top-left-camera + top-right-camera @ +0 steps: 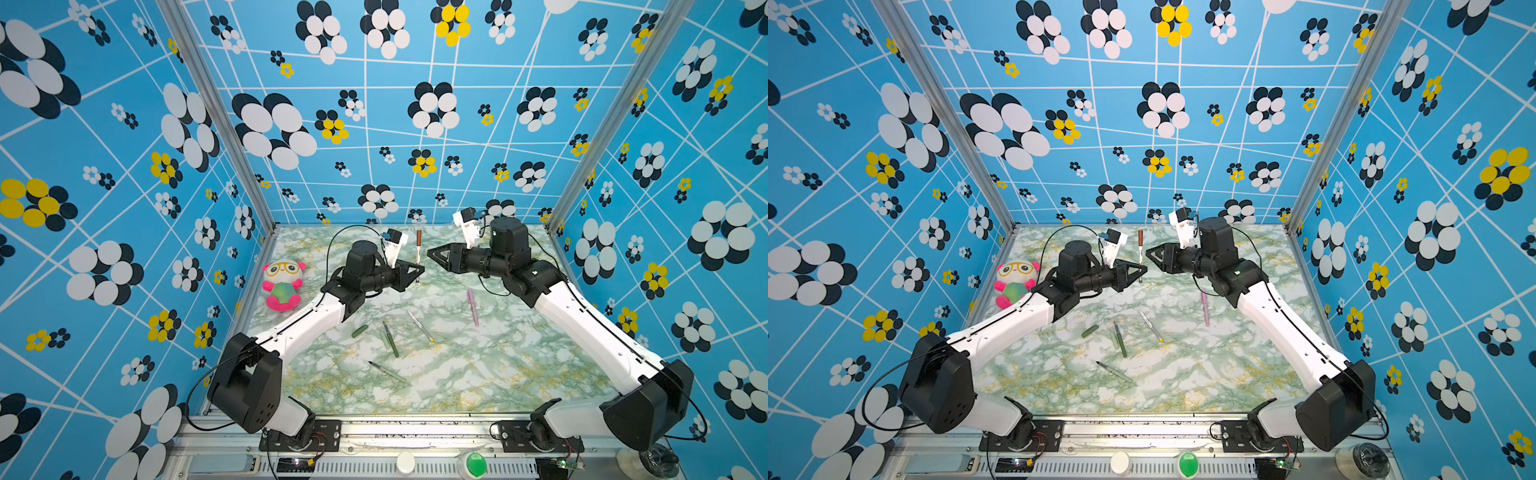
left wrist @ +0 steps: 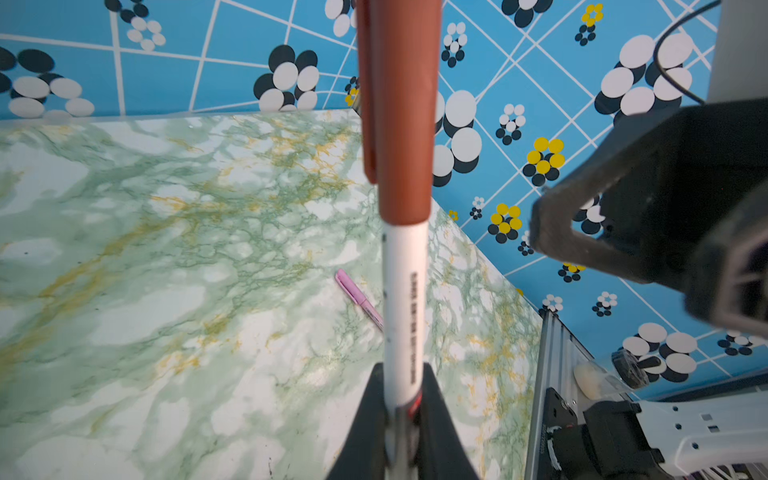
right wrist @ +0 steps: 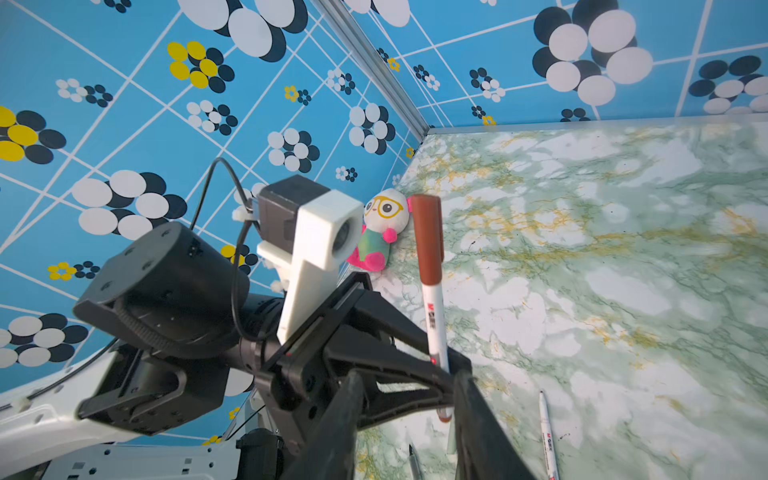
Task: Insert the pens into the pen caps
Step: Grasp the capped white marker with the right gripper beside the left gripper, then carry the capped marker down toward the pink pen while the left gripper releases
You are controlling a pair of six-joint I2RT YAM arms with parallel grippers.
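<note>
Brown pen (image 1: 418, 257) seemingly upright, cap (image 1: 419, 237) uppermost

- My left arm (image 1: 303, 328) and right arm (image 1: 582, 328) wear white shells between bulky black joints.
- My left gripper (image 1: 419, 271) and right gripper (image 1: 432, 252) are black, with hollow triangular finger frames.
- Each wrist carries a black camera (image 3: 286, 212) in a white mount (image 3: 320, 249).
- Thin black cables (image 3: 234, 286) loop along me.
- Black base plates (image 1: 324, 430) show silver screws.
</note>
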